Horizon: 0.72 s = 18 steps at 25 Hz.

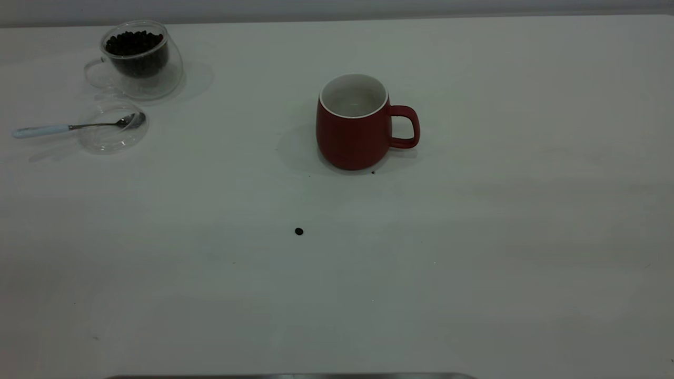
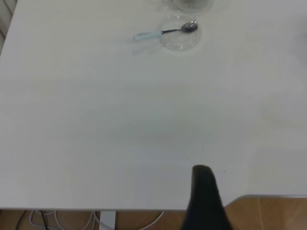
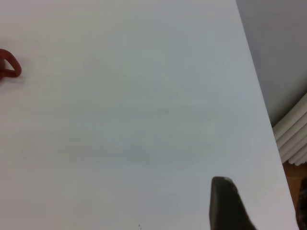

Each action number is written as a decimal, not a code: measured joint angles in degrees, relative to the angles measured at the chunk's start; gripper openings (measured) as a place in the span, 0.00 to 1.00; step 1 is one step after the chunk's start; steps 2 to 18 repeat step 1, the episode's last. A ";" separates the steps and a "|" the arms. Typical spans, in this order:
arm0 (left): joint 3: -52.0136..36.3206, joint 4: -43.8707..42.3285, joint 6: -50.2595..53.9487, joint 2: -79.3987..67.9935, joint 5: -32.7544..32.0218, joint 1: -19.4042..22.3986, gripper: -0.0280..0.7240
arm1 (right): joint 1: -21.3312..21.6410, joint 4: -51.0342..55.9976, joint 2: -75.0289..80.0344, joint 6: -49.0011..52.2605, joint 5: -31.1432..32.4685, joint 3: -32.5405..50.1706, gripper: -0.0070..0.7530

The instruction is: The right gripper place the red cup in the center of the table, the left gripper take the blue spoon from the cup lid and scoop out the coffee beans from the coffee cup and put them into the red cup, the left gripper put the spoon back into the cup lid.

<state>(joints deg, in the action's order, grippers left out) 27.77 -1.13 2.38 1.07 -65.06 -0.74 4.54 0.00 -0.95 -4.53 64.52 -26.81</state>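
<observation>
Nearest the camera lay one dark coffee bean (image 1: 299, 231) on the plain white desk (image 1: 474, 237). Behind it stood the dark red ceramic mug (image 1: 354, 123), upright, mid-desk, handle rightward. Far left: clear glass cup (image 1: 138, 58) of beans, flat clear lid (image 1: 112, 128) holding the pale-blue-handled spoon (image 1: 73, 126). Left jaws' black tip (image 2: 204, 199) and right jaws' tip (image 3: 225, 203) barely seen; cannot tell whether open.
</observation>
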 joint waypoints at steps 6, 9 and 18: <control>0.00 0.00 0.00 0.00 0.00 0.00 0.83 | 0.00 0.00 0.00 0.00 0.00 0.00 0.51; 0.00 0.00 0.00 0.00 0.00 0.00 0.83 | 0.00 0.00 0.00 0.00 0.00 0.00 0.51; 0.00 0.00 0.00 0.00 0.00 0.00 0.83 | 0.00 0.00 0.00 0.00 0.00 0.00 0.51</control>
